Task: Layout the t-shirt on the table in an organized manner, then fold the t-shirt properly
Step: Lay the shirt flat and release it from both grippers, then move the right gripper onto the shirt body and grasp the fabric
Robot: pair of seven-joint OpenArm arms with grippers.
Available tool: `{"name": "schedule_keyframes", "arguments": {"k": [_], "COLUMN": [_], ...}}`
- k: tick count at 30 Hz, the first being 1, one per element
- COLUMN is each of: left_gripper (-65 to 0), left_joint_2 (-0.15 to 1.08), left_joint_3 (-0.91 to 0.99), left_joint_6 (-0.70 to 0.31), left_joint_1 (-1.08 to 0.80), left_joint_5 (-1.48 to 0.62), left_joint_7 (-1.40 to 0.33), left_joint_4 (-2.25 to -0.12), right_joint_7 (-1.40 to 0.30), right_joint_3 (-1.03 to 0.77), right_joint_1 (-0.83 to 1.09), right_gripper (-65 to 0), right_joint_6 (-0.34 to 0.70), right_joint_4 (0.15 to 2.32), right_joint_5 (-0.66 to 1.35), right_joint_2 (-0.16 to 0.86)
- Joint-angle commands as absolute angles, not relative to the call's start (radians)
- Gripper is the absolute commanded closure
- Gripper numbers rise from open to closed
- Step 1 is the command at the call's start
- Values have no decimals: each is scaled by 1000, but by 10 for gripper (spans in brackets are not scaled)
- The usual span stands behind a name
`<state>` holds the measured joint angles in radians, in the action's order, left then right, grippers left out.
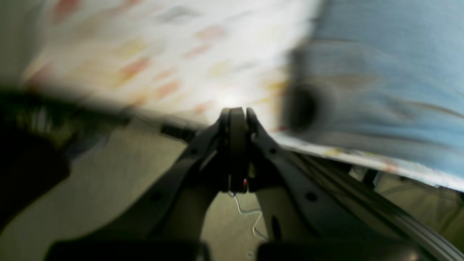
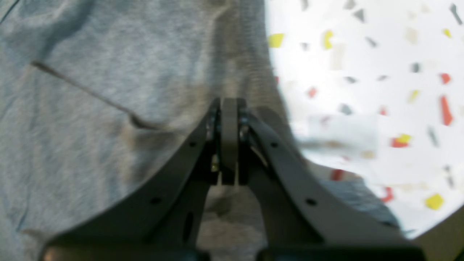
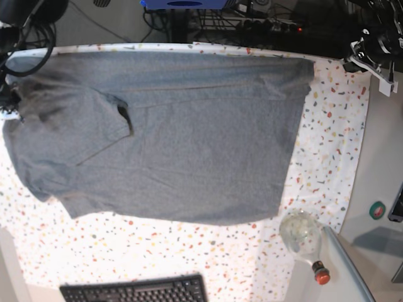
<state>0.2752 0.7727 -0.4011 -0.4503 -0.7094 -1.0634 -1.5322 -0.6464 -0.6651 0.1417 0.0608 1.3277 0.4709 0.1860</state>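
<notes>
The heather-grey t-shirt [image 3: 170, 138] lies spread across the speckled table [image 3: 334, 145], with a sleeve folded over at the left and a dark gap by it. My right gripper [image 2: 229, 103] is shut at the shirt's far left edge [image 3: 11, 94]. A fold of shirt fabric [image 2: 108, 72] runs up to its tips, and it seems pinched on the cloth. My left gripper [image 1: 237, 112] is shut and empty, off the table's corner at the top right of the base view [image 3: 371, 47]. Its view is blurred, with the shirt [image 1: 380, 79] to its right.
A black keyboard [image 3: 135, 290] lies at the front edge. A clear glass bottle with a red cap [image 3: 305, 236] lies by the table's right front corner. A plain grey side surface [image 3: 384, 157] with a green round item [image 3: 378, 209] is at the right. Cables and gear stand behind the table.
</notes>
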Motion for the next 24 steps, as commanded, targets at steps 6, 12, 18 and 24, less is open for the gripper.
{"name": "schedule_keyframes", "arguments": {"k": [6, 12, 18, 24], "left_gripper": [0, 0, 0, 0], "left_joint_2": [315, 312, 312, 312], "left_joint_3": [754, 595, 527, 518], "left_joint_6": [-414, -414, -414, -414], "left_joint_1": [-435, -364, -288, -203], "left_joint_5": [-700, -699, -699, -697], "left_joint_7": [-1052, -1049, -1047, -1047], "left_joint_4": [-1520, -1452, -1438, -1434], "right_joint_7": [-628, -628, -628, -628], "right_joint_3": [-668, -668, -674, -674], "right_joint_1": [133, 133, 134, 134], "right_gripper": [0, 0, 0, 0], "right_joint_6": [64, 64, 64, 64], "right_joint_4": [1342, 1342, 1342, 1340], "right_joint_5": [476, 476, 476, 476], "right_joint_2": [197, 196, 196, 196]}}
